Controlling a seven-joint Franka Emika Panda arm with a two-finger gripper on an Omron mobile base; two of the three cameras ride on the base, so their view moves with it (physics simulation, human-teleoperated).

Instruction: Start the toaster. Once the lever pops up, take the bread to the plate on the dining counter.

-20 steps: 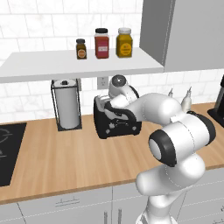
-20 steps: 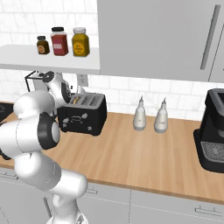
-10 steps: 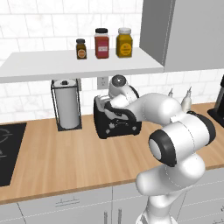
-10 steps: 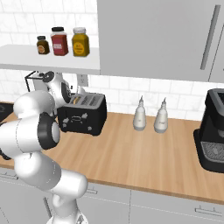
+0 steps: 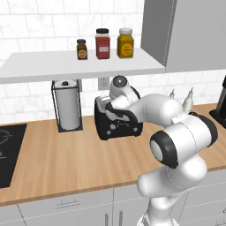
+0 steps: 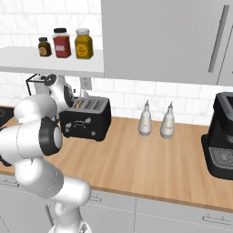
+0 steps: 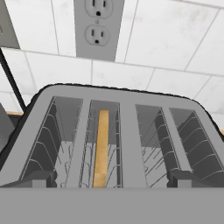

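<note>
With the gripper (image 7: pixel 107 181) spread wide directly above the black boxy multi-slot toaster (image 7: pixel 118 131), the thin tan bread slice (image 7: pixel 101 146) sits edge-on below; descending off-centre risks fingers striking slot rails.

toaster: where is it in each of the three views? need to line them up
Left base view: toaster at centre, on the wall counter, right of the paper towel holder, partly behind the arm.
Right base view: left of centre, beside the arm's elbow.
Hand view: fills the lower half, seen from above, bread in the second slot from the left.
Shared landmark: the wall outlet behind it.
</note>
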